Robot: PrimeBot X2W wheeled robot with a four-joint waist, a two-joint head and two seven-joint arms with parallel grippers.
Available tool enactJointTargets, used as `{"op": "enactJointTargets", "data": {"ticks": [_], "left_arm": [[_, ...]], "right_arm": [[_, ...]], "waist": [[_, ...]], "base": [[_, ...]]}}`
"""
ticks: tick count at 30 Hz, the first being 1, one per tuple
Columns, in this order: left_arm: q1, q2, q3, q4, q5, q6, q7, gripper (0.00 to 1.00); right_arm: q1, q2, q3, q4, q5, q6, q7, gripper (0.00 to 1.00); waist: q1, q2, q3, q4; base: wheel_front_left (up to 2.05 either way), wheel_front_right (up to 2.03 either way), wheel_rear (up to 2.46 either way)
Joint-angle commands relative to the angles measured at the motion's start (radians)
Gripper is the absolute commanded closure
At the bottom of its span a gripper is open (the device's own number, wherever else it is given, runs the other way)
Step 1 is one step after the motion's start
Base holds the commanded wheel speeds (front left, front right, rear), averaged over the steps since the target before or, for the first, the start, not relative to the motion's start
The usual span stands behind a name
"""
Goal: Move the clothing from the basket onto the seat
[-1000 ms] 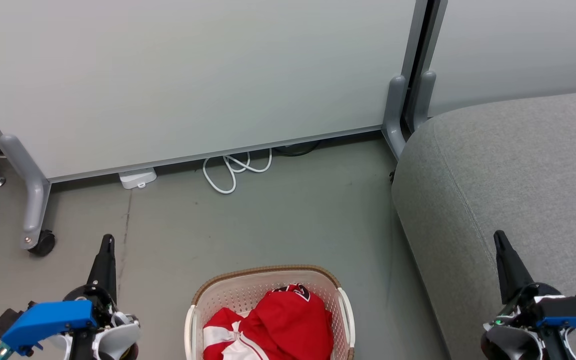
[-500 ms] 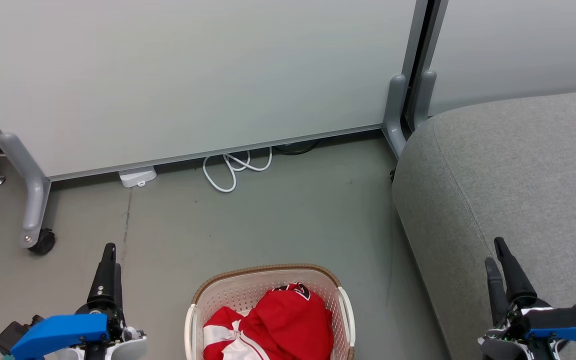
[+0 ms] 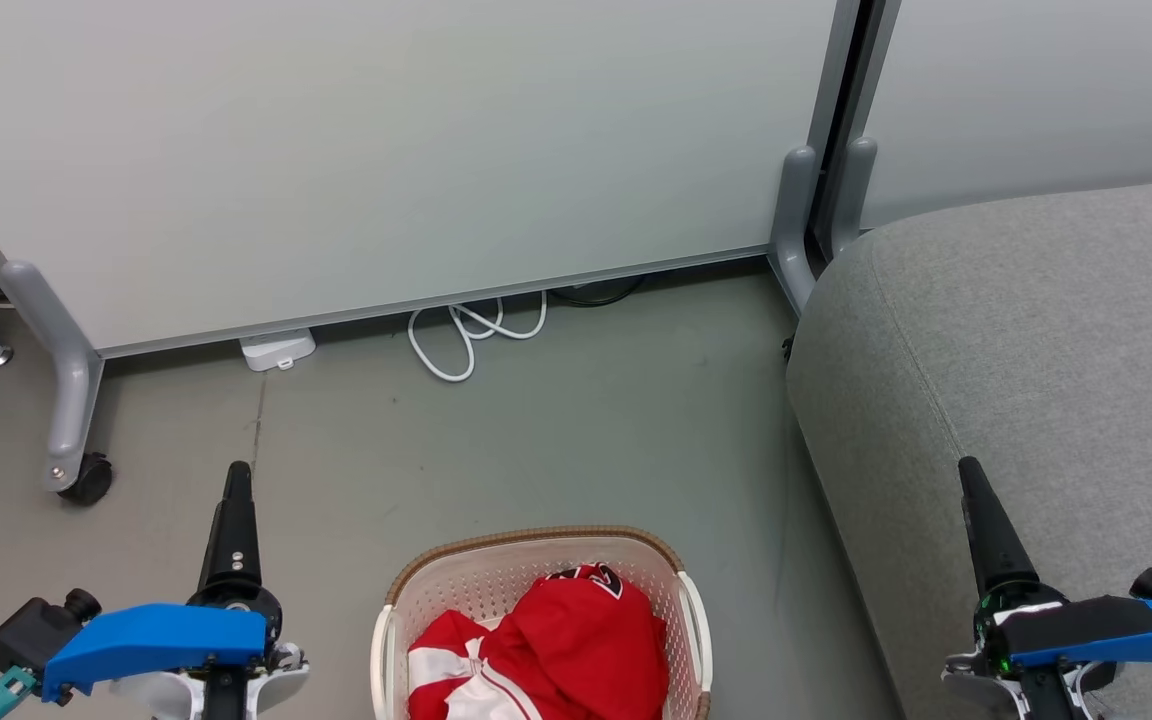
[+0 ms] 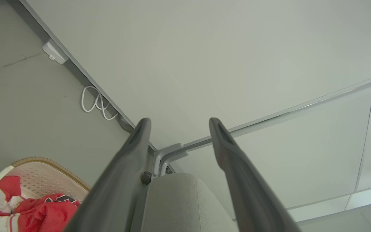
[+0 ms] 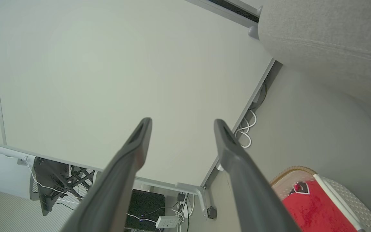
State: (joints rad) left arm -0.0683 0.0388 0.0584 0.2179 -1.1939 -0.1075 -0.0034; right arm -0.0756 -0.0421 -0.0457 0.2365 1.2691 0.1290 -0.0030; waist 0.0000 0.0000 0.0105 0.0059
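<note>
Because the clothing (image 3: 576, 640) looks soft and light, heaped in the basket (image 3: 536, 534), its raised central fold should suit pinching; both arms' jaws stand apart, empty.

An office or lab-like room is suggested: pale partition panels (image 3: 386, 150) on grey castor legs (image 3: 69, 400) are seen, with loose white cable (image 3: 476, 328) on a bare grey floor (image 3: 586, 440).

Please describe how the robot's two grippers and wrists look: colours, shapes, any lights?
The left gripper and right gripper each have two long, tapered dark grey fingers. Each wrist carries a bright blue cover over white housing. The right wrist shows a small green light.
</note>
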Motion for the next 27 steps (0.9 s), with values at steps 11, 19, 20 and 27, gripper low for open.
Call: {"op": "enactJointTargets", "data": {"ticks": [11,19,20,27], "left_arm": [[-0.033,0.009,-0.045,-0.029,0.250,0.029,-0.046,0.00],[-0.040,0.012,-0.079,-0.006,0.399,0.055,-0.074,0.00],[-0.041,0.012,-0.083,-0.004,0.414,0.058,-0.077,0.00],[-0.049,0.017,-0.107,0.002,0.507,0.070,-0.099,0.00]], "right_arm": [[-0.031,-0.006,0.031,-0.037,-0.226,0.001,-0.047,0.00],[-0.034,-0.007,0.043,-0.041,-0.351,0.001,-0.074,0.00],[-0.034,-0.007,0.044,-0.042,-0.365,0.002,-0.077,0.00],[-0.035,-0.008,0.056,-0.039,-0.457,0.002,-0.100,0.00]], "waist": [[0.0000,0.0000,0.003,0.003],[0.0000,0.0000,0.006,0.005],[0.0000,0.0000,0.006,0.005],[0.0000,0.0000,0.009,0.006]], "base": [[0.00,0.00,0.00],[0.00,0.00,0.00],[0.00,0.00,0.00],[0.00,0.00,0.00]]}}
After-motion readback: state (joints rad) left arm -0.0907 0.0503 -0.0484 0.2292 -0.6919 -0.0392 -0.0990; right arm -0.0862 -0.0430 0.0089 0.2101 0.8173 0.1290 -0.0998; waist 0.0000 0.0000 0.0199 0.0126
